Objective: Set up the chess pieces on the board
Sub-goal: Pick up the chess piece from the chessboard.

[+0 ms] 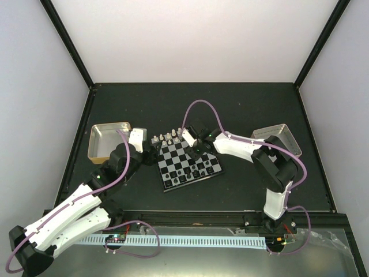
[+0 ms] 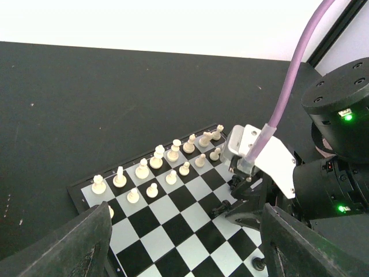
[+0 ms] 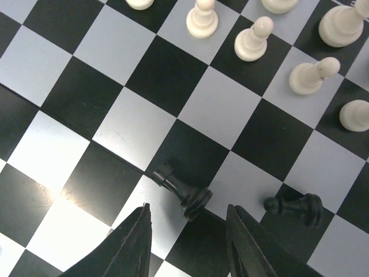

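Observation:
The board (image 1: 190, 163) lies tilted at the table's middle. White chess pieces (image 2: 157, 157) stand in two rows along its far side, and black chess pieces (image 1: 185, 174) stand near its front edge. One black piece (image 3: 183, 193) lies on its side on the squares, and its base sits just ahead of my right gripper (image 3: 188, 210), which is open and touches nothing. A second black piece (image 3: 297, 206) lies toppled to its right. My left gripper (image 2: 185, 231) hovers open over the board's left part, holding nothing. From there I see the right gripper (image 2: 239, 199) beside the toppled black piece (image 2: 222, 209).
A shallow metal tray (image 1: 108, 140) sits left of the board behind the left arm. Another metal tray (image 1: 277, 138) sits at the right behind the right arm. A purple cable (image 1: 202, 107) loops above the board. Pale walls edge the table.

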Tool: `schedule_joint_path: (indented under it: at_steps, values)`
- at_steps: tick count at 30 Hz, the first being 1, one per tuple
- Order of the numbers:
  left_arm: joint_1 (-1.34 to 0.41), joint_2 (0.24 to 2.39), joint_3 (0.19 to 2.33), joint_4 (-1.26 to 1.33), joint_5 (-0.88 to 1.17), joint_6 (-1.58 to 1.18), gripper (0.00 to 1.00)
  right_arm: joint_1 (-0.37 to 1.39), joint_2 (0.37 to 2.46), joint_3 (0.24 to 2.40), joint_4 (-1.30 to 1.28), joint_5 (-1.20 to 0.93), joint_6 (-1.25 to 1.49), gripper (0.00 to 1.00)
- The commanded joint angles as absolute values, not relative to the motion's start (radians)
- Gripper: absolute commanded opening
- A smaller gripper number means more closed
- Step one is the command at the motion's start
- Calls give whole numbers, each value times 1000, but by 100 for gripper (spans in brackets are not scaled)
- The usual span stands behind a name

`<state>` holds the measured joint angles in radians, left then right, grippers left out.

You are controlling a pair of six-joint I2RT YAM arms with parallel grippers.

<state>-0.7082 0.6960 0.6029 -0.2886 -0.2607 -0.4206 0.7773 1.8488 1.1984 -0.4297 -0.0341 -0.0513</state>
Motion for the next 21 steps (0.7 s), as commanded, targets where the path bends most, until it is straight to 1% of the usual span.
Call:
schedule_joint_path:
  at_steps: [1, 10, 16, 21]
  values:
    - [-710, 698, 626, -282, -261, -410, 72, 772, 1872, 1216, -418, -66, -209, 35]
    - [-709, 695, 631, -288, -268, -405, 72, 771, 1944, 1249, -406, -72, -280, 31]
    - [-709, 689, 631, -296, -271, -406, 72, 771, 1928, 1233, -426, -96, -274, 18]
    - [-709, 691, 622, -288, -269, -421, 72, 772, 1894, 1193, -396, -94, -238, 12]
